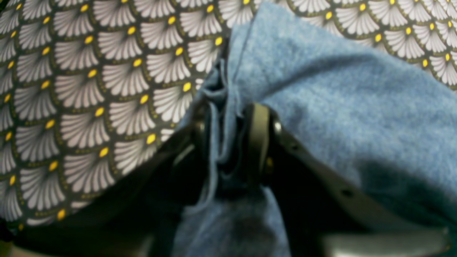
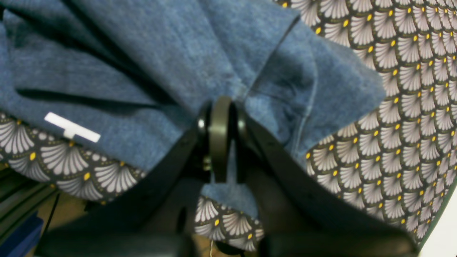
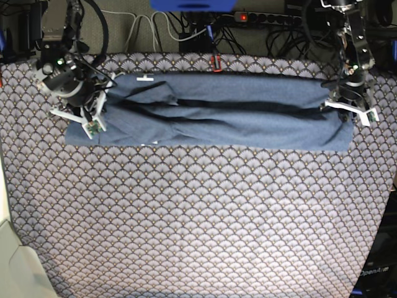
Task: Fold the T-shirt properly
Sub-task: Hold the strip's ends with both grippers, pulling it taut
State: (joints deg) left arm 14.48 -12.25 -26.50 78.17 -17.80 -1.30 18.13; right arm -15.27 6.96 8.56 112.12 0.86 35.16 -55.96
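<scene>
The slate-blue T-shirt lies stretched in a long band across the far part of the table, with folds and dark creases along its length. My left gripper is shut on bunched cloth of the T-shirt; in the base view it holds the band's right end. My right gripper is shut on a fold of the T-shirt; in the base view it holds the left end. A small white label shows on the cloth near the table's edge.
The fan-scale tablecloth covers the whole table. Cables and a power strip lie behind the far edge. A blue object sits at the back centre. The table's edge and a floor frame show in the right wrist view.
</scene>
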